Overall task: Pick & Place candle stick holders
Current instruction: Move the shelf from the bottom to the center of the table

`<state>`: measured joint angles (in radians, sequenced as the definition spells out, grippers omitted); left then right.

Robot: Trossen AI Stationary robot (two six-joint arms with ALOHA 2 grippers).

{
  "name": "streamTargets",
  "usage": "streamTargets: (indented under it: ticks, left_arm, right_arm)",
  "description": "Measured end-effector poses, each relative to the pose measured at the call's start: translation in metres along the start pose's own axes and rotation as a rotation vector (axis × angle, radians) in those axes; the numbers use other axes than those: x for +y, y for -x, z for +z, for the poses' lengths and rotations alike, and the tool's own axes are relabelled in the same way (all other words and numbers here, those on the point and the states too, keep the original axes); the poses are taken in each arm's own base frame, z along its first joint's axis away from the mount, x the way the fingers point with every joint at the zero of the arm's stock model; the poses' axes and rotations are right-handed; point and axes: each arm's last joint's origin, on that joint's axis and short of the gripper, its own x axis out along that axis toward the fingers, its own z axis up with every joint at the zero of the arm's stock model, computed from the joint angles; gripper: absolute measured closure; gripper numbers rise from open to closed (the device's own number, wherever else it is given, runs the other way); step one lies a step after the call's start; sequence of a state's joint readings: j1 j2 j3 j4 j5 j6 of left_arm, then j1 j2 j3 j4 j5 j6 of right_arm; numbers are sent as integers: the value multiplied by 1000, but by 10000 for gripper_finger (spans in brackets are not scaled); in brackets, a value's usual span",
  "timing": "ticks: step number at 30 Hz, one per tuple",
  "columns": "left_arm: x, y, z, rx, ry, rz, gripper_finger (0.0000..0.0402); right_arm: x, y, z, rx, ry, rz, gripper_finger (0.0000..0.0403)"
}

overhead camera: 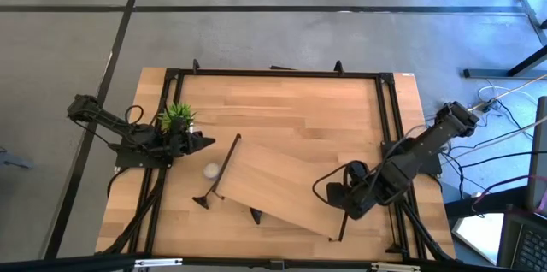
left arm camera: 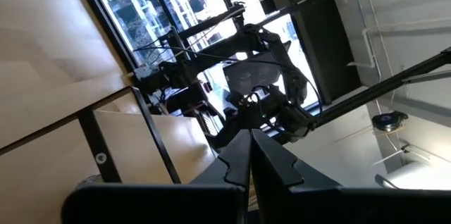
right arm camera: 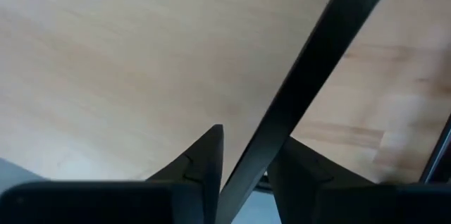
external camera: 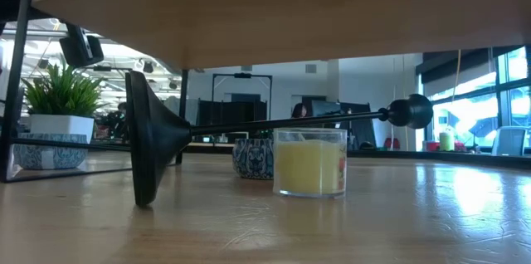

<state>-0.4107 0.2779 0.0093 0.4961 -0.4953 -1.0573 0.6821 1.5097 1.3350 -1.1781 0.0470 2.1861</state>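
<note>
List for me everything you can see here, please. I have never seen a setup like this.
Table: one, light wood with a black frame, fills the middle.
Wooden shelf: one, light wood, set at an angle on the table's near half.
Candlesticks: two, black, one lying on its side by the shelf's left end, one at the table's near right by the frame.
Candle: one, pale yellow in clear glass, next to one candlestick.
Plant: one, green in a white pot, left side of the table.
Patterned bowls: two, blue and white, one behind the candle, one by the plant.
Left gripper: one, dark, shut, beside the plant.
Right gripper: one, dark, at the shelf's right end, a black bar between its fingers.
</note>
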Motion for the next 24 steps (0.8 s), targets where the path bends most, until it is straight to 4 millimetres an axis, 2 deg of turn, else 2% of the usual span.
streamTargets:
  ticks: [6,16,21,24]
  left_arm:
    - [1,0,0,4,0,6,396]
    - [1,0,-1,10,19,11,396]
    - [0,1,-5,146,132,-37,396]
    - [-6,1,-8,220,119,-87,396]
  right_arm:
    - [8,-1,15,-24,17,-7,326]
    - [16,-1,36,-70,43,-29,330]
    - [18,-1,41,-73,56,-29,330]
    - [19,-1,42,-66,62,-32,330]
